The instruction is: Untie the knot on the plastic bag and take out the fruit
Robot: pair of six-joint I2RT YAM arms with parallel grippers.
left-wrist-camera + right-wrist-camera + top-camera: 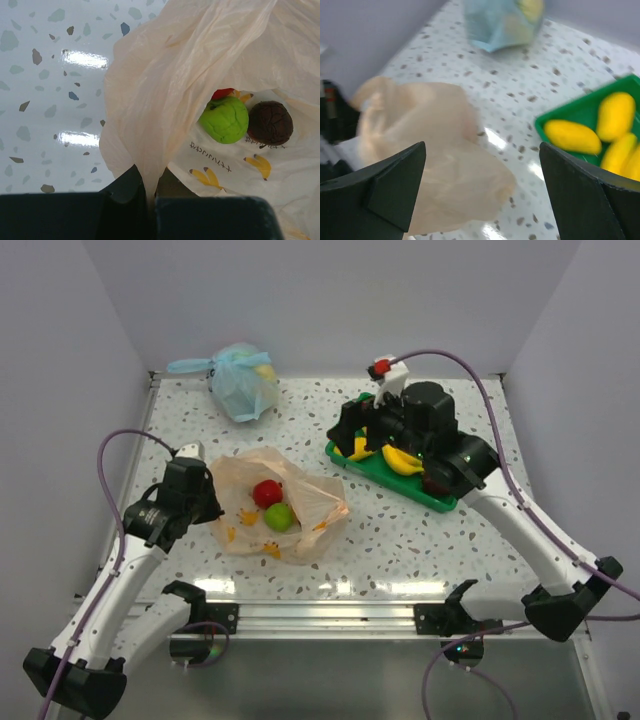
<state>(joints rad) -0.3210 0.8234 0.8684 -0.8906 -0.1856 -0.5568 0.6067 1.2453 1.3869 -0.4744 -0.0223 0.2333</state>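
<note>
The left gripper [152, 196] was clamped on the limp, slippery plastic bag [305, 508] at 9 o'clock of the green tray [441, 503]; the empty, wide-open right gripper [482, 172] would best pinch its light lime [224, 120] midway.

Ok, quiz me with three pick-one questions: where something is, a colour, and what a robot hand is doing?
1. Where is the blue bag? A) at the table's far edge B) at its near edge C) in its middle
2. What colour is the fruit beside the brown fruit in the orange bag? A) purple B) green C) white
3. What are the left arm's fingers doing? A) standing wide open B) holding a banana C) pinching the orange bag
1 A, it lies by the back wall. 2 B, a green fruit sits next to it. 3 C, bag plastic runs between the shut fingers.
</note>
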